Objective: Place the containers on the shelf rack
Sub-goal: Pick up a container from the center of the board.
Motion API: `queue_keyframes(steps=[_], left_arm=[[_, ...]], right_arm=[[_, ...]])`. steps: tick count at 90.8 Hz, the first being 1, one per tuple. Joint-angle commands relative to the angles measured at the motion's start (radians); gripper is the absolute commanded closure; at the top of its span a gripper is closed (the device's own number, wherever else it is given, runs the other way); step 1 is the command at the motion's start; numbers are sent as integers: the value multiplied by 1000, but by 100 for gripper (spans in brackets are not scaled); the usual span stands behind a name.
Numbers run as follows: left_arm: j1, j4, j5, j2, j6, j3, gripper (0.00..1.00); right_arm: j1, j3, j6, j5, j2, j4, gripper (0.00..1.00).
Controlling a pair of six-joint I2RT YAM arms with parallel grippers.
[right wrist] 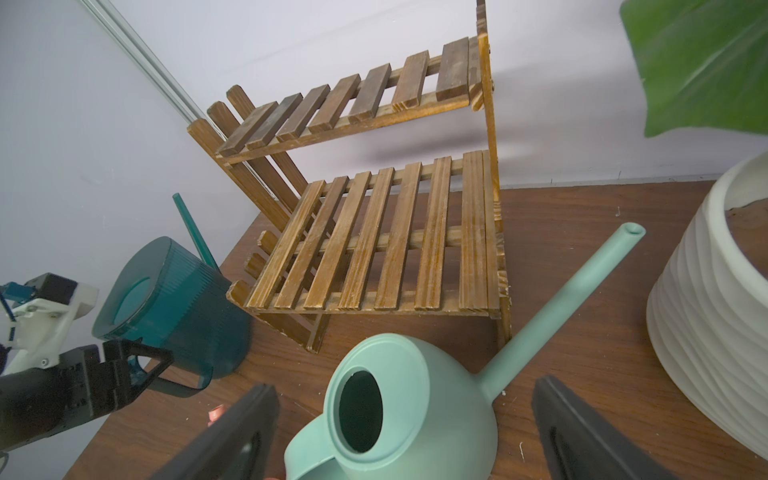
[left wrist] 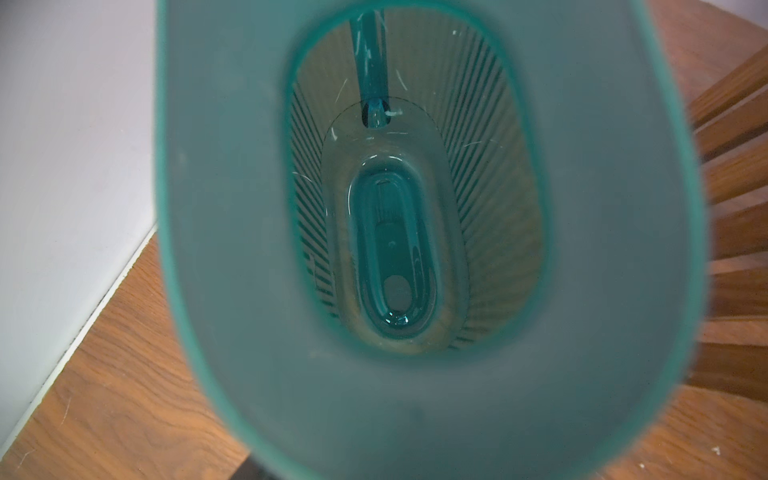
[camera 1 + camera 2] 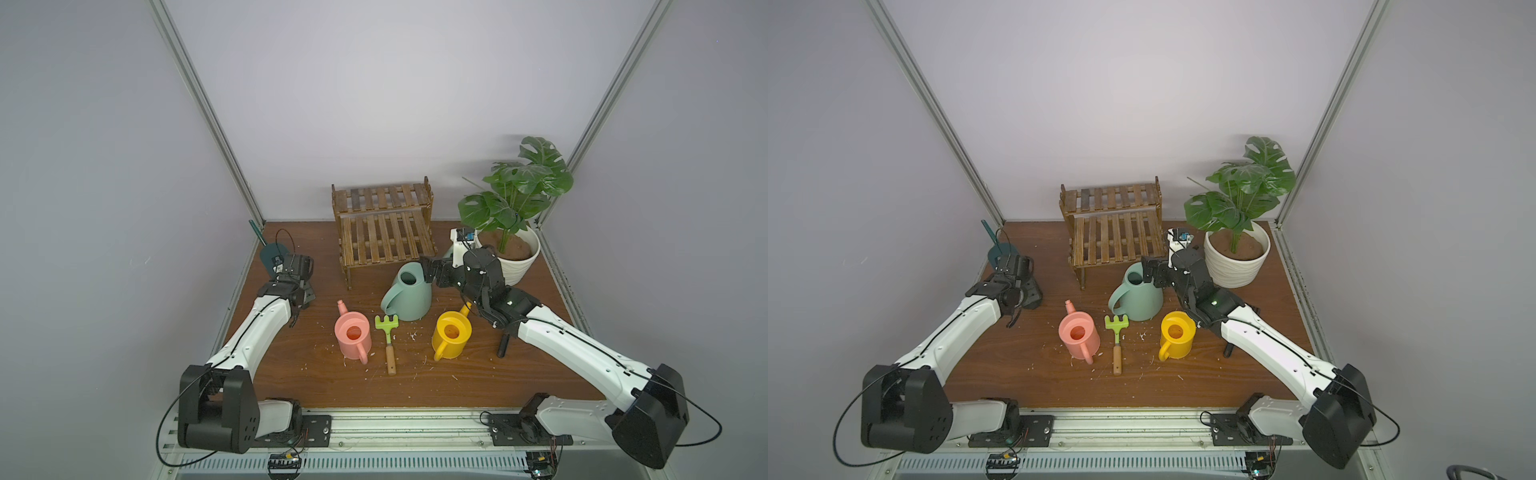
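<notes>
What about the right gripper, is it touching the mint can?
Apart. In the right wrist view, the right gripper's open fingers flank the mint can, table showing between.

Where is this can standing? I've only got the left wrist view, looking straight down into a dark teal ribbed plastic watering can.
Observer: The dark teal ribbed plastic watering can stands upright near the wooden table's back corner on the left arm's side, beside the slatted brown wooden shelf rack.
Operator: Does the left gripper have it?
Observer: The left gripper is at the can's handle; whether it is clamped, I cannot tell.
Operator: Anything on the rack?
Observer: No, both tiers are bare.
</notes>
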Motion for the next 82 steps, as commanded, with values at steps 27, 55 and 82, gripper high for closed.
queue_keyframes(steps=[27, 55, 82], left_arm=[[122, 54, 98, -52, 151, -75, 45], [126, 286, 108, -60, 300, -182, 54], [126, 481, 117, -64, 369, -276, 71]], right_arm=[[-4, -19, -2, -25, 8, 40, 3], [-3, -20, 0, -32, 17, 43, 4], [-3, -28, 4, -36, 17, 37, 5]])
